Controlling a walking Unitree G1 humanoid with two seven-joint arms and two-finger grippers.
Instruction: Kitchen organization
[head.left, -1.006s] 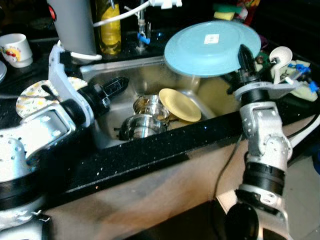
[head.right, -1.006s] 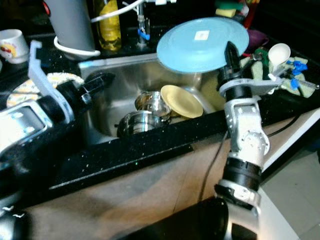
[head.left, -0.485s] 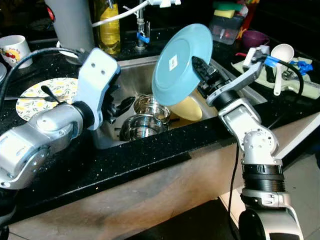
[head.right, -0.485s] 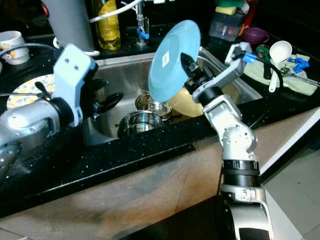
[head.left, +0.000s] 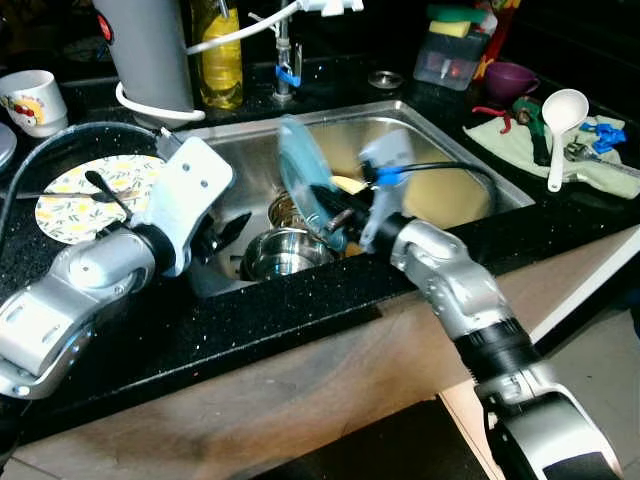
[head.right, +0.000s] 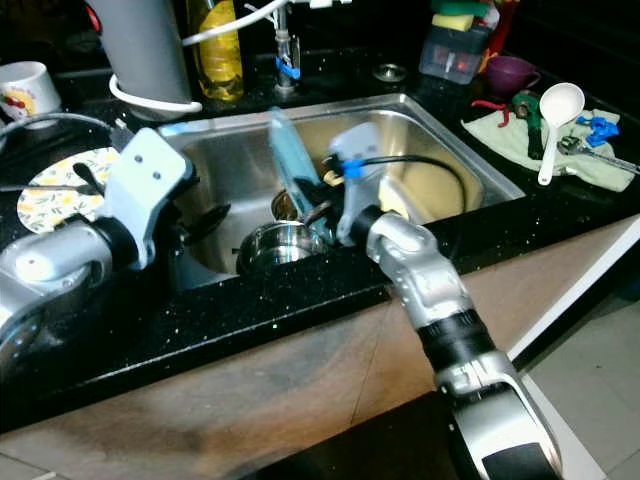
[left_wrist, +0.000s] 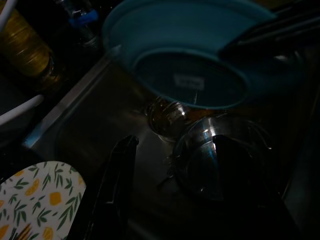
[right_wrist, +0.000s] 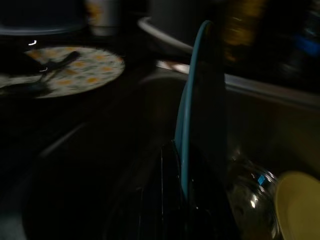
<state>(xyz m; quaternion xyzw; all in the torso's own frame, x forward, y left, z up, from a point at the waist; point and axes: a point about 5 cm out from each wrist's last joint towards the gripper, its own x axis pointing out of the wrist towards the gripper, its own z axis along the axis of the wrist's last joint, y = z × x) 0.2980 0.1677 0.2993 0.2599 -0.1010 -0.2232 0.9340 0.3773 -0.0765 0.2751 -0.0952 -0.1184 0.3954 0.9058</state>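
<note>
Blue plate (head.left: 300, 180) swung down from overhead, now edge-on in sink (head.left: 470, 160); right pincer (head.left: 335, 215) grips it, left pincer (left_wrist: 170, 175) open. Next: release among bowls.

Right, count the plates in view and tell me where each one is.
3: a blue plate held on edge over the sink by the right gripper, a yellow plate in the sink behind it, and a floral plate on the left counter. Others may be hidden.
</note>
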